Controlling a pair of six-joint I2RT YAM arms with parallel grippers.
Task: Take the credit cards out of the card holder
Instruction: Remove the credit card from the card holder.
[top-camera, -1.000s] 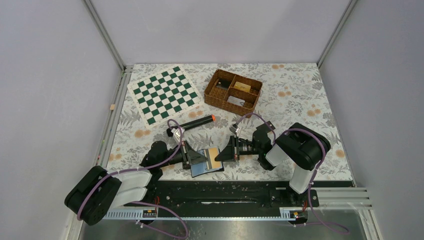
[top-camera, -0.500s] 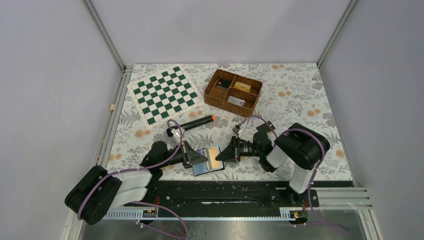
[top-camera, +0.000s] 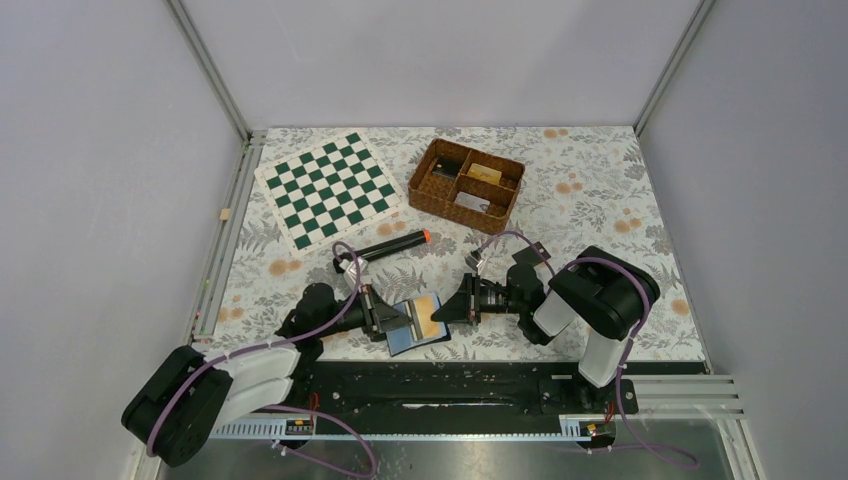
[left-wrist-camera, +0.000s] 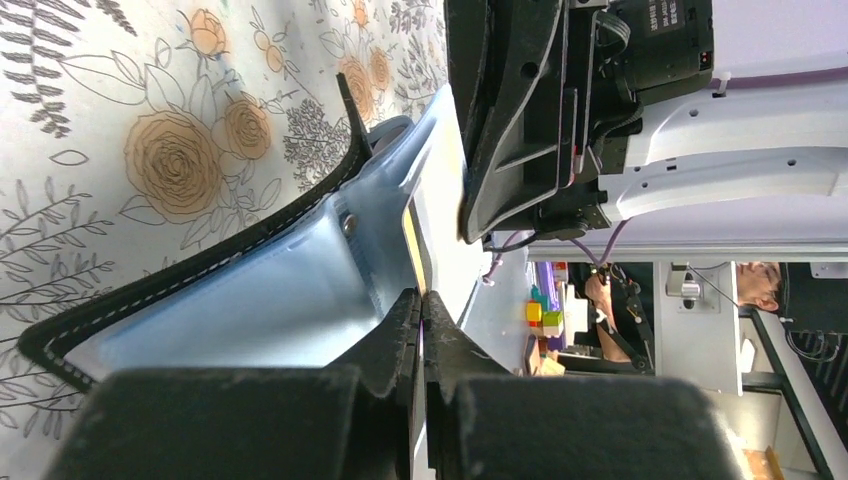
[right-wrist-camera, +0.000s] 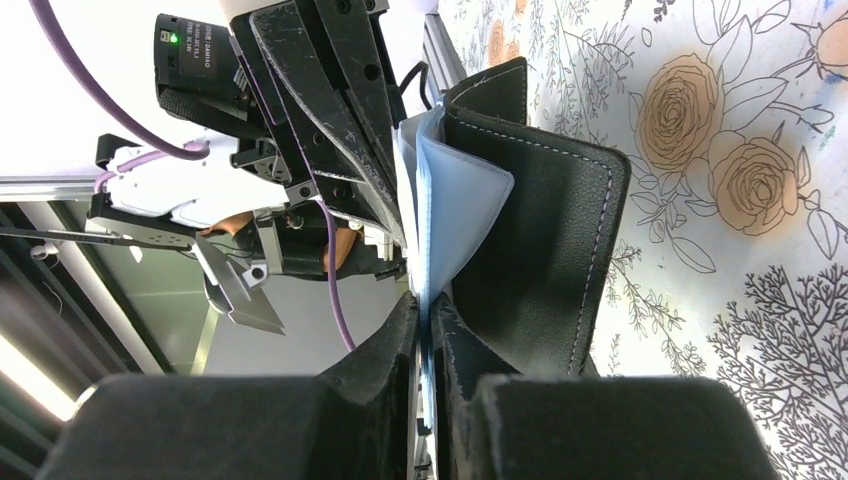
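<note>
On the worktop (top-camera: 600, 200), the left arm (top-camera: 250, 365) sits lower and further left than a second ago; the wallet (top-camera: 408, 338) has barely shifted. It lies open between the two claws. The left claw (left-wrist-camera: 420, 305) is pinched narrow on its left panel. The right claw (right-wrist-camera: 425, 308) is nipped on a blue-grey panel at the opposite edge. An orange card (top-camera: 428, 310) shows just beside the right claw.

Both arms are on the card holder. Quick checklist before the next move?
1. Left gripper shut on card holder: ok.
2. Right gripper pinching a card, not just the blue-grey panel: cannot tell.
3. Orange-yellow card out of the holder: not ok, it sits in it.
4. Dark card located: cannot tell.
5. Wicker basket and black cylinder apart from both grippers: ok.
</note>
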